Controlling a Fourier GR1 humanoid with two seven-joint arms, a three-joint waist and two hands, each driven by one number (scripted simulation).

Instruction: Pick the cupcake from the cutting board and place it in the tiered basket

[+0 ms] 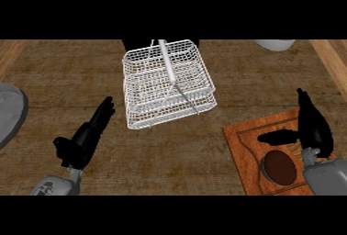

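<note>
The cupcake (278, 165), dark brown and round, sits on the reddish wooden cutting board (249, 151) at the lower right. My right hand (314, 126) hovers just above and beyond it, fingers straight and pointing away, thumb out to the left over the board. Nothing is held in it. The white wire tiered basket (169, 82) stands at the centre back of the counter, with a central post. My left hand (86, 135) rests open at the lower left, fingers straight and pointing toward the basket's near left corner.
A grey round object (10, 112) lies at the left edge. A white vessel (274, 44) shows at the back right. Wooden trim (332, 57) borders the counter's right side.
</note>
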